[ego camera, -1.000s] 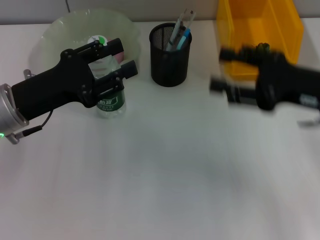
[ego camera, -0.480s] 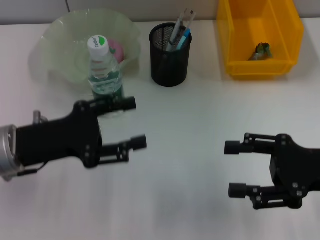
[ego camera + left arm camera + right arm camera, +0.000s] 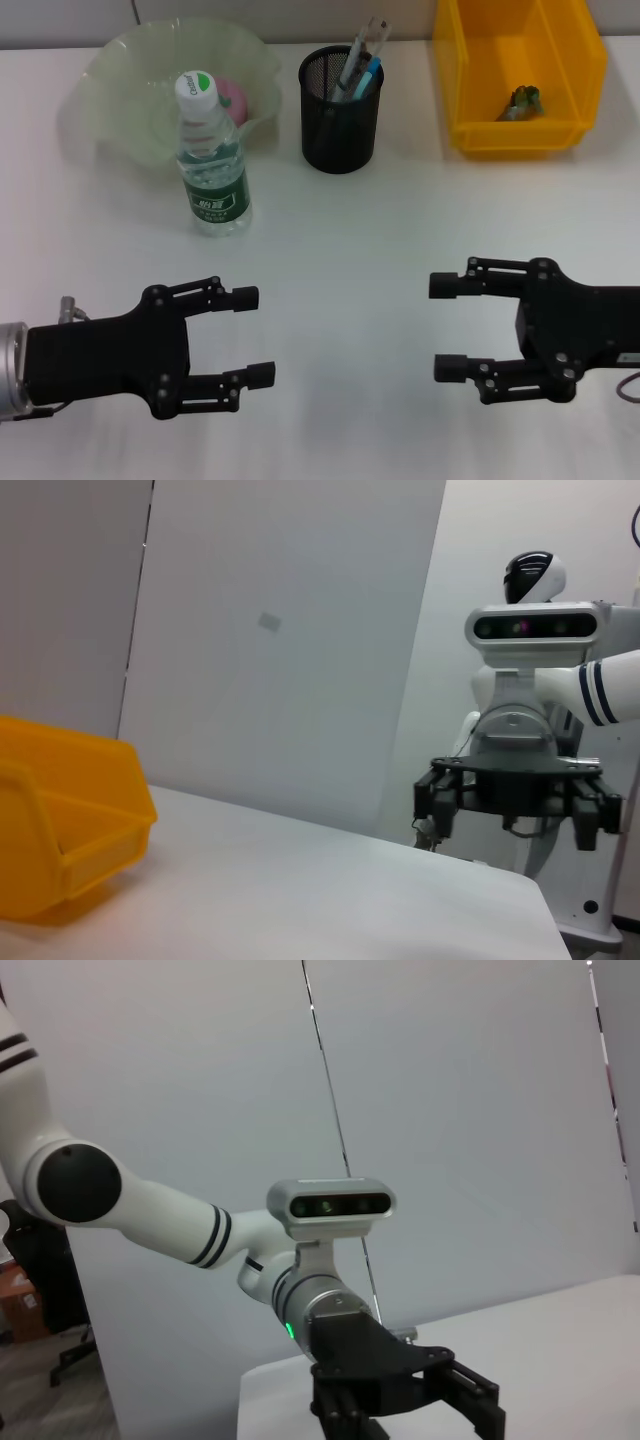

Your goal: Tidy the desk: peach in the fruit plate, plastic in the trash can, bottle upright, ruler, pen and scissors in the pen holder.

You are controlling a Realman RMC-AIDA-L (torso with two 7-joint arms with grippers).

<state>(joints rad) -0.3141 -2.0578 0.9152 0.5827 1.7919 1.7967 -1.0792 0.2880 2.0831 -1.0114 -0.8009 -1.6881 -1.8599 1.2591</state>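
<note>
Black and wide open, my left gripper [image 3: 250,336] hung low over the white desk [image 3: 340,250], near my side, holding nothing. Its arm lay flat, with its fingers pointing toward the middle. My right gripper [image 3: 446,326] was the same: fingers spread apart, empty, pointing back at the left one. The two were well apart.

The clear plastic bottle with the green label [image 3: 212,160] stood upright, just in front of the pale green glass fruit plate [image 3: 120,75]. The pink peach [image 3: 232,98] sat in that plate, behind the bottle. The black mesh pen holder [image 3: 341,112] stood beside the plate with pens and other things sticking out of it. The yellow plastic trash bin [image 3: 520,75] sat far back on my right, with a small crumpled scrap [image 3: 522,101] inside.
</note>
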